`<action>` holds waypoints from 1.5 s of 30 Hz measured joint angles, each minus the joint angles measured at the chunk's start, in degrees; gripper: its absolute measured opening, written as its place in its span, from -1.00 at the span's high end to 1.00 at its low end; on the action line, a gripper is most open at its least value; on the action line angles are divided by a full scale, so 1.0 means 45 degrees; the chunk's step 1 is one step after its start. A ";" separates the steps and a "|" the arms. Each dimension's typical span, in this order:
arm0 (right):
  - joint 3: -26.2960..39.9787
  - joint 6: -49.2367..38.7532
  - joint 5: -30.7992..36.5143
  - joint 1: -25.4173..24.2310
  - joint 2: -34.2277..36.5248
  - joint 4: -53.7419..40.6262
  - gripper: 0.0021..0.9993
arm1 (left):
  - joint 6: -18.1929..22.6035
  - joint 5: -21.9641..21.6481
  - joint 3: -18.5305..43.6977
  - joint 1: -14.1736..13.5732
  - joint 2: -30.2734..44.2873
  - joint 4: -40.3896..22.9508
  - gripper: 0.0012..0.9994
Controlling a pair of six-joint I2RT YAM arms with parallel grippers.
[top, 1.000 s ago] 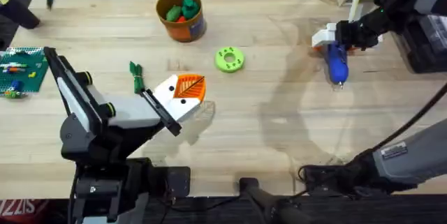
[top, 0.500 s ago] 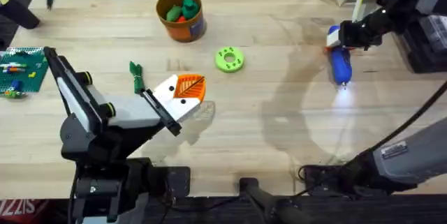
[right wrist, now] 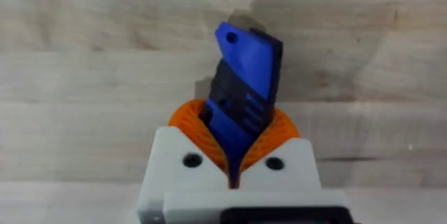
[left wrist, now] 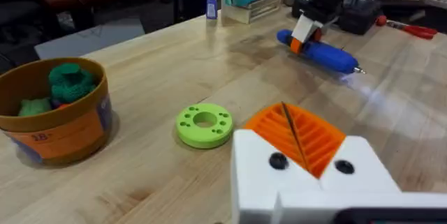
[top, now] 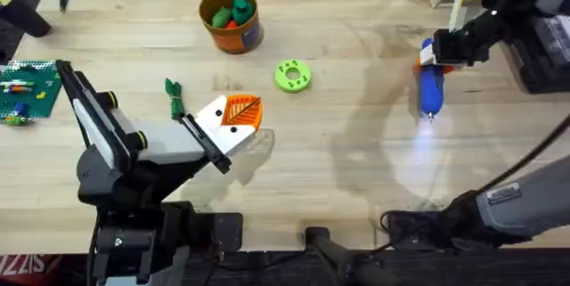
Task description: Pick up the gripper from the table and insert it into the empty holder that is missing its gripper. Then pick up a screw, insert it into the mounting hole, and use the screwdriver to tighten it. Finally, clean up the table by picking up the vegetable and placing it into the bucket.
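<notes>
My left gripper [top: 239, 112] rests low over the table's middle left, shut. Its two orange ribbed wedges [left wrist: 297, 137] sit pressed together in the white holder [left wrist: 307, 182], which shows two dark round spots on its face. The dark-green vegetable [top: 174, 97] lies on the table just left of the left gripper. At the back stands the orange bucket [top: 230, 20] [left wrist: 52, 123] with toy pieces inside. My right gripper [top: 443, 51] [right wrist: 234, 144] hovers at the far right, shut on the blue screwdriver [top: 430, 85] [right wrist: 244, 88] [left wrist: 318, 49], whose tip points toward the table's front.
A lime-green ring disc [top: 292, 76] [left wrist: 204, 124] lies between the bucket and the left gripper. A green brick plate [top: 22, 90] sits at the left edge. Boxes and cables crowd the back right corner [top: 534, 28].
My right gripper has carried the screwdriver a little toward the table's front, and the bright spot from its tip slid along the table. The left arm has not moved.
</notes>
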 joint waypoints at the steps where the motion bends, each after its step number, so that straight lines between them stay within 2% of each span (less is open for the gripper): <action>1: 0.0000 0.0045 -0.0040 0.0016 -0.0222 -0.0242 0.95 | 0.0000 0.0000 0.0000 0.0000 0.0000 0.0000 0.98; 10: 0.0135 0.0141 -0.0103 0.0657 -0.4143 -0.2621 0.95 | 0.0000 0.0000 0.0000 0.0000 -0.0001 0.0000 0.98; 14: 0.0146 0.0338 -0.0142 0.1640 -0.5685 -0.3255 0.95 | 0.0000 0.0000 0.0000 0.0000 0.0000 0.0000 0.98; 19: -0.0502 0.0992 -0.0243 0.2839 -0.7446 -0.2722 0.95 | 0.0000 0.0000 0.0000 0.0000 0.0000 0.0000 0.98; 24: -0.2741 0.1843 -0.0438 0.3555 -0.9892 -0.0644 0.95 | 0.0000 0.0000 0.0000 0.0000 0.0000 0.0000 0.98; 27: -0.4351 0.2451 -0.1409 0.3768 -1.1303 0.1870 0.95 | 0.0000 0.0000 0.0000 0.0000 0.0000 0.0000 0.98; 30: -0.5246 0.2989 -0.2729 0.4061 -1.2005 0.4008 0.95 | 0.0000 0.0000 0.0000 0.0000 0.0000 0.0000 0.98; 38: -0.5484 0.3707 -0.6624 0.5447 -1.1980 0.8361 0.95 | -0.0003 0.0000 0.0000 0.0000 0.0000 0.0000 0.98; 45: -0.5489 0.3498 -0.8057 0.7149 -1.1261 1.1412 0.95 | 0.0000 0.0000 0.0000 0.0000 0.0000 0.0000 0.98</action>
